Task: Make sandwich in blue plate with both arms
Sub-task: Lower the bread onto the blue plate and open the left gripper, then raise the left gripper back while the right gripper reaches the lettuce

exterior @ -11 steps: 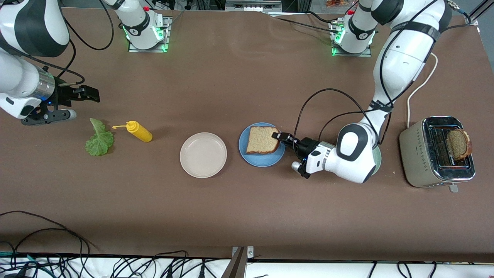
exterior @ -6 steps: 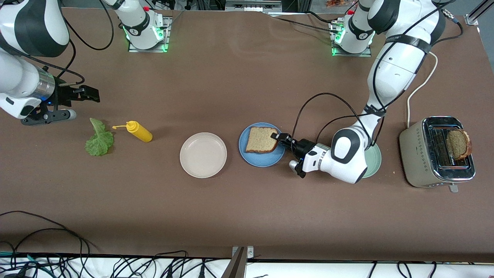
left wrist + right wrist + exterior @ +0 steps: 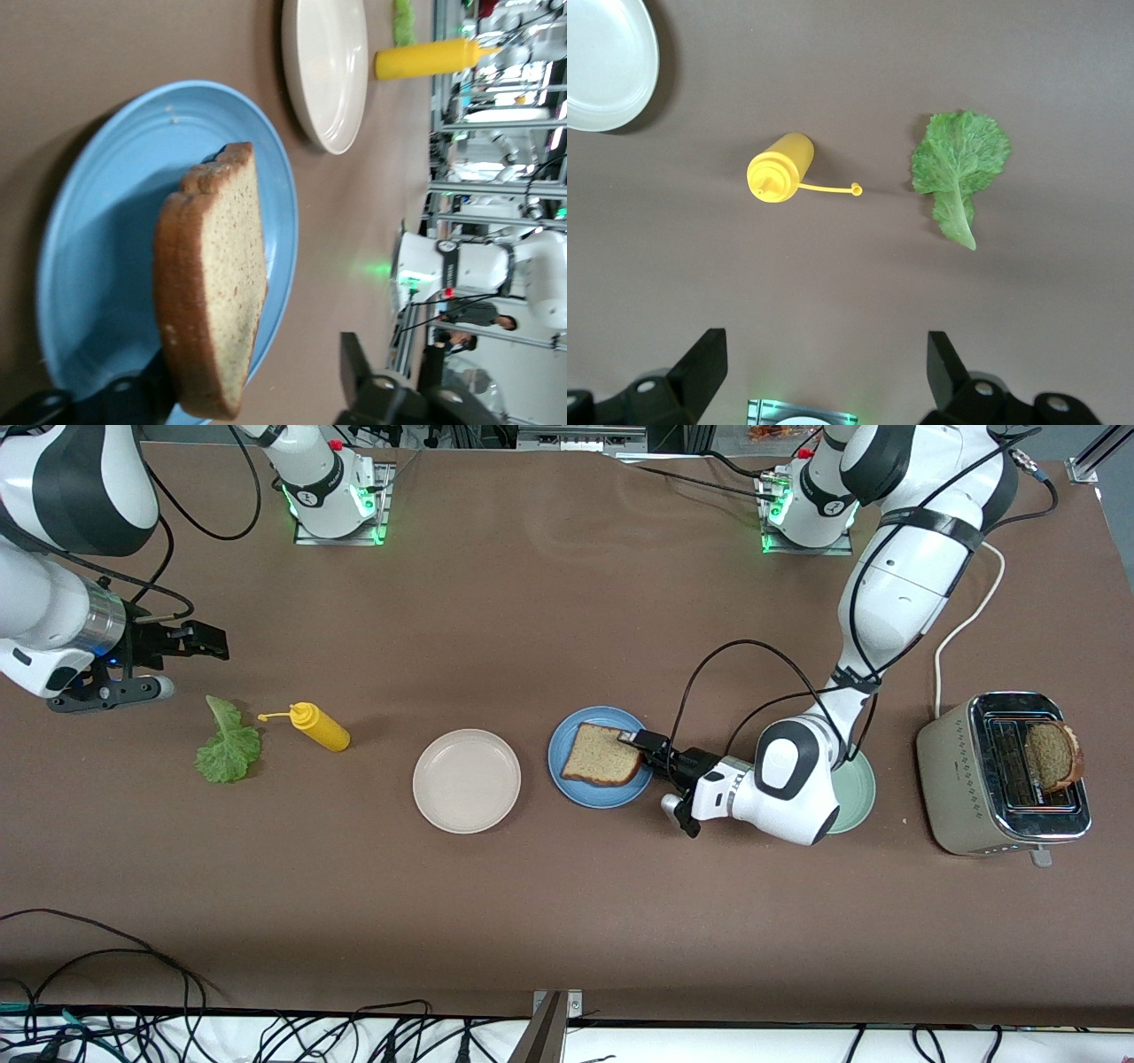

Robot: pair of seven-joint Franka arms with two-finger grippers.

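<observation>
A slice of brown bread [image 3: 601, 755] rests on the blue plate [image 3: 592, 797], its edge toward the left arm's end still raised and leaning on one finger. My left gripper [image 3: 642, 751] is low at that rim of the plate, open. In the left wrist view the bread [image 3: 213, 292] touches one finger [image 3: 133, 394] while the other stands well apart from it, over the bare table beside the blue plate [image 3: 97, 239]. The lettuce leaf [image 3: 228, 746] lies toward the right arm's end. My right gripper [image 3: 208, 640] hangs open and empty above the table near the leaf [image 3: 957, 168], waiting.
A yellow squeeze bottle [image 3: 319, 726] lies beside the lettuce. A cream-white plate [image 3: 467, 780] sits beside the blue one. A mint-green plate [image 3: 861, 790] lies under the left arm. A toaster [image 3: 970, 779] holds another bread slice [image 3: 1052, 755].
My left gripper has opened and let go of the bread slice, which has dropped lower onto the blue plate. The left arm shifted slightly. The right arm has not moved.
</observation>
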